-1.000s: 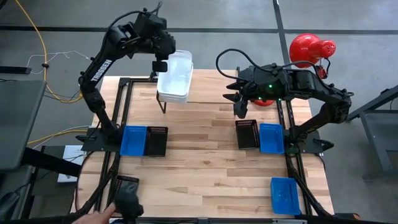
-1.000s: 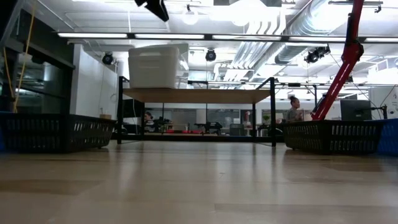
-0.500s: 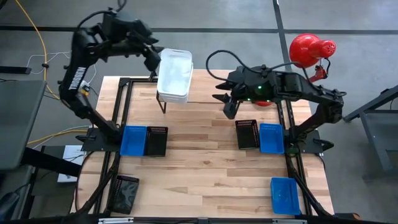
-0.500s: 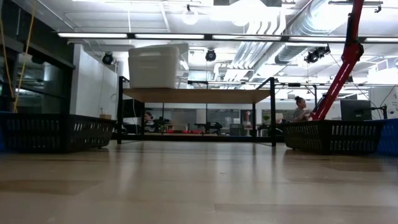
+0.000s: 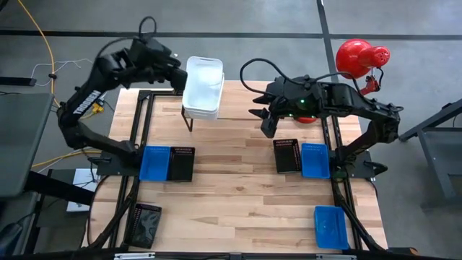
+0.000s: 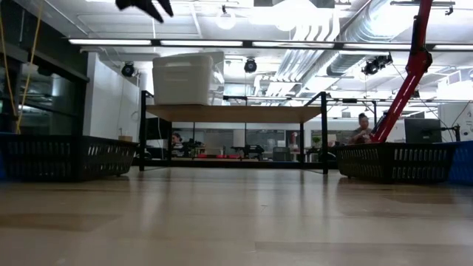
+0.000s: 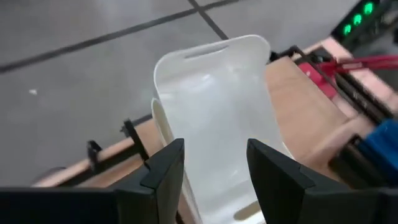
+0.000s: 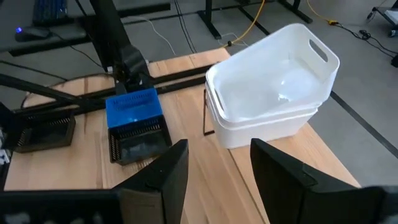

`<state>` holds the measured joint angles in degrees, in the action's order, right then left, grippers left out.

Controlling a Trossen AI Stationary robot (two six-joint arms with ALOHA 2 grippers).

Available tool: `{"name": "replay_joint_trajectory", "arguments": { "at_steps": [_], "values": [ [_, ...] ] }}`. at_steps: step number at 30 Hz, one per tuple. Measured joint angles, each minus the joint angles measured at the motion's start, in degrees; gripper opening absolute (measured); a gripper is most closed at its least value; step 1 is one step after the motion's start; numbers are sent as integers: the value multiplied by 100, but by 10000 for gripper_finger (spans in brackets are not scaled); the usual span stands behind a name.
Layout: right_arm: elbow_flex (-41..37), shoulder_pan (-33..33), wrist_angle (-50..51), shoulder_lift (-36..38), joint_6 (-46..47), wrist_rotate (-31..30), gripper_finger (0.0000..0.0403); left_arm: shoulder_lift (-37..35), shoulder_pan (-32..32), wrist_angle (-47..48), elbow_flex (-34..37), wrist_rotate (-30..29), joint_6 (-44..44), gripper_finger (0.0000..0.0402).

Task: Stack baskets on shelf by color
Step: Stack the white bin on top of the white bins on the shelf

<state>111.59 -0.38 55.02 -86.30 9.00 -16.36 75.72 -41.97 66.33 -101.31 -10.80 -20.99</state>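
Observation:
Two white baskets sit nested on the left end of the shelf; the low view shows this white stack on the shelf's plank. My left gripper is open, just left of the stack and apart from it; its wrist view looks past the gripper onto the white baskets. My right gripper is open over the shelf's middle. A blue basket and a black one stand side by side on the table's left.
A black basket and a blue one stand on the right of the table. Another blue basket lies at the near right corner, another black one at the near left. Bare tabletop lies between the two pairs.
My left gripper has drawn away from above the white stack toward the table's left, its arm swinging out leftward. My right gripper has moved a little left along the shelf toward the white stack. A person's hand at the near left edge has gone from view.

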Motion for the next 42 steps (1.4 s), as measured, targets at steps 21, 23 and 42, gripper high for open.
{"name": "replay_joint_trajectory", "arguments": {
  "at_steps": [21,23,42],
  "values": [
    [0,0,3,2,7,2,161,-297,-3,-1425,2071,-1293,-1037,161],
    [0,0,3,3,1,2,161,-297,0,-1423,2071,-1228,-1037,161],
    [4,0,1,3,-3,2,161,319,2,-1364,2076,-864,-1039,131]
  ]
}}
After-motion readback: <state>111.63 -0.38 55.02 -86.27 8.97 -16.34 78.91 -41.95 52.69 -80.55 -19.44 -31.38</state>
